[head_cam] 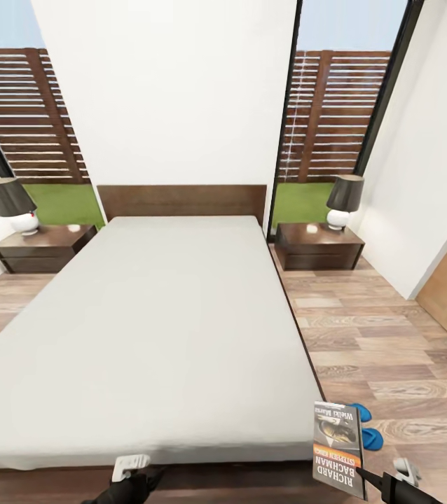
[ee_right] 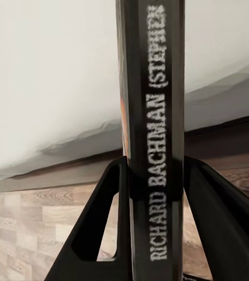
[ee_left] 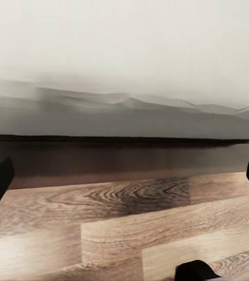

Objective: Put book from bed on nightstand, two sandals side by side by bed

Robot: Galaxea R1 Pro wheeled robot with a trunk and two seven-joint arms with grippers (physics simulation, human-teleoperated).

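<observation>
Step in hand: book (head_cam: pixel 338 448) lifted clear of the bed (head_cam: pixel 146 336), clamped upright by its spine between the two fingers of the right gripper (ee_right: pixel 154 175), held off the bed's near right corner above the floor.
Left gripper (ee_left: pixel 124 170): fingers spread apart, holding nothing, low by the foot of the bed frame.
Sandals (head_cam: pixel 367 430): blue pair on the floor beside the bed, just behind the held book, partly hidden by it.
Next move, by judgement: carry the book up the right aisle to the right-hand nightstand (head_cam: pixel 319 246), setting it flat clear of the lamp (head_cam: pixel 344 201).
Surface: bare pale mattress, dark frame and headboard.
Room: wood-plank floor (head_cam: pixel 384 350), white walls, second nightstand (head_cam: pixel 45 247) with lamp at left, slatted fence beyond glass
</observation>
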